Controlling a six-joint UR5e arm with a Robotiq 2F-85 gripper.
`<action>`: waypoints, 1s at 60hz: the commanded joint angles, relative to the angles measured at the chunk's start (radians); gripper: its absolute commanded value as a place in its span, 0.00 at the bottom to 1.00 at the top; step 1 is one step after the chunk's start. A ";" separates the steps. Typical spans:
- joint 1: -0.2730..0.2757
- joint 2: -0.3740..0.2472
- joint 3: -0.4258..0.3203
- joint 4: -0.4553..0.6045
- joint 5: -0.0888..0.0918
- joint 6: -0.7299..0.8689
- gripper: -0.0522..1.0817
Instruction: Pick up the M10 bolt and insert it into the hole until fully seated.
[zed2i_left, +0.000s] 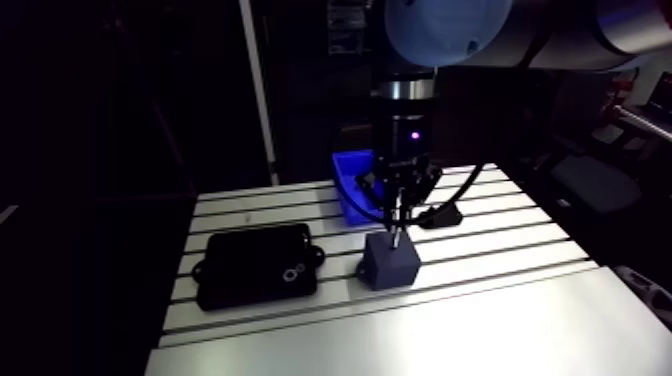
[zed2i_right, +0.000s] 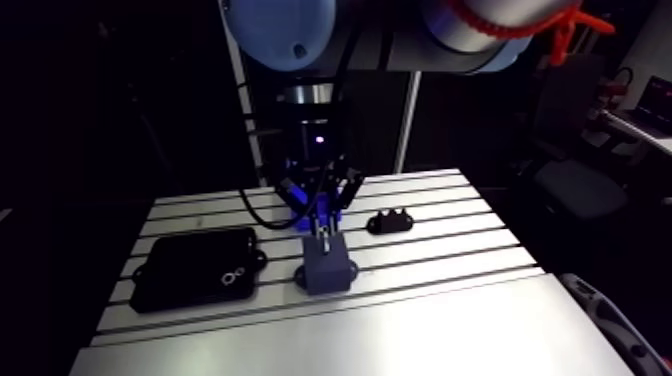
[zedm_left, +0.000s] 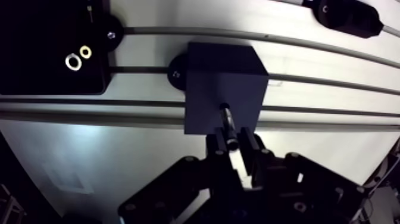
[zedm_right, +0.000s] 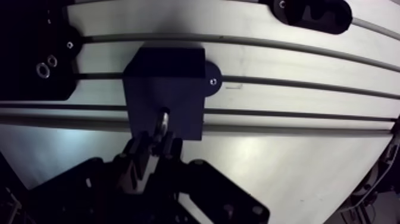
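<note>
A dark blue-grey block (zedm_left: 223, 86) is fixed on the slotted table (zedm_left: 309, 137). My gripper (zedm_left: 233, 143) hangs right above it, shut on the M10 bolt (zedm_left: 228, 119). The bolt points down at the block's top face, with its tip over the middle of that face. Whether the tip has entered a hole I cannot tell; the hole itself is hidden under the bolt. In the arm view the gripper (zed2i_left: 398, 222) stands upright over the block (zed2i_left: 390, 261).
A flat black plate (zed2i_left: 256, 265) with two small metal rings (zedm_left: 78, 56) lies to the block's left. A blue bin (zed2i_left: 352, 186) stands behind the gripper. A small black fixture (zed2i_right: 391, 221) sits to the right on the table.
</note>
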 joint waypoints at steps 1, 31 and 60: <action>0.000 -0.001 0.008 0.000 0.001 0.000 1.00; -0.002 0.002 0.004 -0.003 0.001 0.000 1.00; -0.002 0.002 0.003 -0.005 0.001 0.000 1.00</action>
